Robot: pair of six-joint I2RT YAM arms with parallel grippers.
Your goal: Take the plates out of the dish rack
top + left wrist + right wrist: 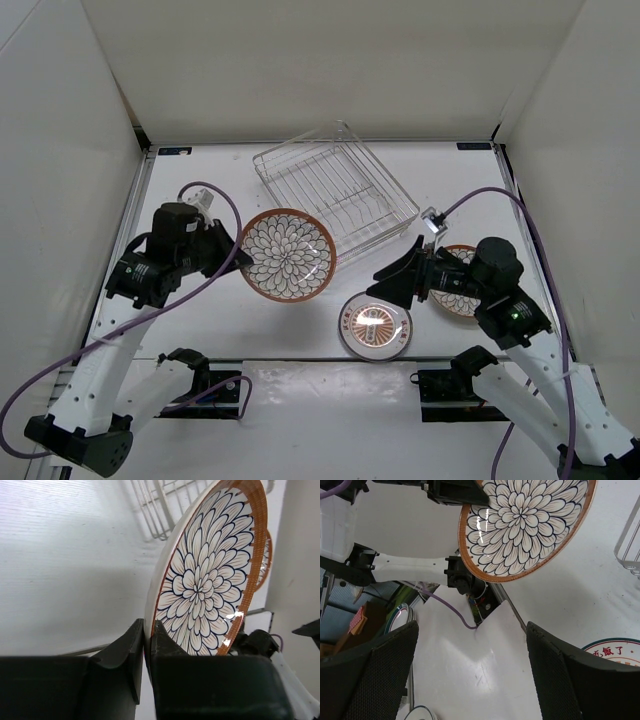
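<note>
Petal-pattern plate (288, 254) was clamped at rim by left gripper (145, 645), just beside dish rack (335, 195); right gripper (471, 630) was spread wide, nothing gripped; pale plate (375, 323) was laid flat on table (200, 180) near it.

The rectangular silver wire dish rack (335, 195) sits toward the back of the white table (200, 190). Just before its near-left corner is the orange-rimmed petal-patterned round ceramic plate (288, 254) (its left rim between the left gripper (148, 630) fingers). The pale dark-rimmed round plate (375, 325) lies nearer and to the right. A second petal-patterned plate (460, 295), seemingly flat, lies further right, partly under the right arm (500, 270).
</note>
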